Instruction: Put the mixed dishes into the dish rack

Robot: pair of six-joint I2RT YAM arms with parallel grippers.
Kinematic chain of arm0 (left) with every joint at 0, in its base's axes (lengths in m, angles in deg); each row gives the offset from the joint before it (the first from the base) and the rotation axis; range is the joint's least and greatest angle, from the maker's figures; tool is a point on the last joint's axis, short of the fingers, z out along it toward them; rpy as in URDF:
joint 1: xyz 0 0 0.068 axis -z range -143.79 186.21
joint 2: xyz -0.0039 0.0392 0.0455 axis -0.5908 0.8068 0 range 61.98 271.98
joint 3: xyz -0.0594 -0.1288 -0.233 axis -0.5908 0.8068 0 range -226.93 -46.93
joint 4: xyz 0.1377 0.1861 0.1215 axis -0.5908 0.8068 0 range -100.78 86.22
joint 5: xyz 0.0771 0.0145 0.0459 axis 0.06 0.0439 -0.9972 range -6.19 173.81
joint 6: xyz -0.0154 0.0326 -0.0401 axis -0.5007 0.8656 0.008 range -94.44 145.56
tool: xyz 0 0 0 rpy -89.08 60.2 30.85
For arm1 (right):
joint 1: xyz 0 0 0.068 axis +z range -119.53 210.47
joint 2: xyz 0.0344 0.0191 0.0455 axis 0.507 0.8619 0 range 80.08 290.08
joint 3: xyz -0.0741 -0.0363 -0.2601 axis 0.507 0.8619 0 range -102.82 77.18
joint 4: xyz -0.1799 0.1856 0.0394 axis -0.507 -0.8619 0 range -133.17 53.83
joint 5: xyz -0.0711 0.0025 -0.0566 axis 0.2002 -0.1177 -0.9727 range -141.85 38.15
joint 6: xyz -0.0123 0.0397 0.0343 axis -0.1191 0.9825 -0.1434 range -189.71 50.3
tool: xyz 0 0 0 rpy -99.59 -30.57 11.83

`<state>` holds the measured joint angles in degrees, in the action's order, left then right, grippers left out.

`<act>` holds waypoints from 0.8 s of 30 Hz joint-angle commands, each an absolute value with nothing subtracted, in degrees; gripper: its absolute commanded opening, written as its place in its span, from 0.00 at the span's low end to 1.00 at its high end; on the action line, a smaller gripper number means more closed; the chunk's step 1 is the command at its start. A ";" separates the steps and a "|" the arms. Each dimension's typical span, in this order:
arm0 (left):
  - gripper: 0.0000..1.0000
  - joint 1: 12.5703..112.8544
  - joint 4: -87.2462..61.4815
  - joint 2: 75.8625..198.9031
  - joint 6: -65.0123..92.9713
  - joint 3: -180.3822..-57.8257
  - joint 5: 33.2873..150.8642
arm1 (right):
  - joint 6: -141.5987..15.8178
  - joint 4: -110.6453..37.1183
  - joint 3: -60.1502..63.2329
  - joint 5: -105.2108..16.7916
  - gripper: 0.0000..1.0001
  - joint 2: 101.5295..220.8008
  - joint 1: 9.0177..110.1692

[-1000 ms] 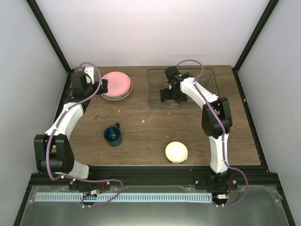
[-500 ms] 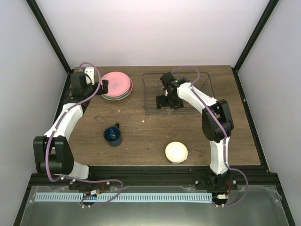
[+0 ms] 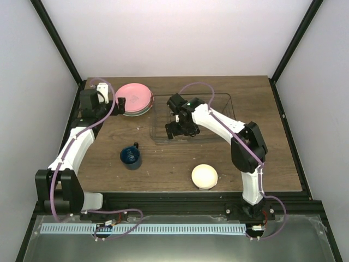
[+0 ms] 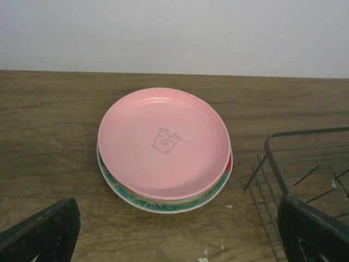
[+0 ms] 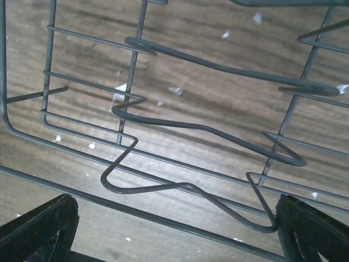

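Observation:
The pink plate (image 3: 134, 97) (image 4: 163, 142) tops a stack at the back left. Under it lie a pale plate edge and the teal-and-red patterned plate (image 4: 163, 203). My left gripper (image 3: 121, 102) (image 4: 177, 234) is open just short of the stack's near edge, holding nothing. The wire dish rack (image 3: 158, 117) (image 4: 272, 164) (image 5: 202, 128) stands right of the stack with no dishes in it. My right gripper (image 3: 180, 131) (image 5: 177, 229) hangs open, low inside the rack's near-left part, over its divider wires. The dark blue mug (image 3: 131, 156) and the cream bowl (image 3: 204, 176) sit near the front.
White crumbs dot the brown table (image 3: 163, 164) (image 5: 174, 90) under and beside the rack. Black frame posts run along both sides, and a metal rail (image 3: 163, 228) lies behind the arm bases.
The dish rack has slid left across the table toward the plate stack, together with my right gripper inside it. My left arm has pulled back slightly from the stack.

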<state>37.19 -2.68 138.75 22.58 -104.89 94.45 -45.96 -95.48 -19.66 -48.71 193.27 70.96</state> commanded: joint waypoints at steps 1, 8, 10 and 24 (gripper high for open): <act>1.00 37.53 -2.63 136.10 22.32 -102.81 95.15 | -45.46 -97.85 -19.31 -47.98 1.00 190.74 74.71; 1.00 37.53 -2.35 134.84 22.46 -101.62 95.76 | -46.01 -99.13 -20.84 -45.33 1.00 190.32 76.20; 1.00 37.58 -2.43 134.90 22.55 -101.31 96.21 | -45.76 -99.31 -21.31 -45.90 1.00 189.57 76.26; 1.00 38.46 -2.04 136.63 19.84 -101.36 97.16 | -47.31 -104.47 -31.49 -59.65 1.00 184.60 72.38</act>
<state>37.82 -2.09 135.93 21.90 -100.87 97.11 -45.98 -102.78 -26.85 -54.53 186.69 75.50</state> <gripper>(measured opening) 0.995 0.999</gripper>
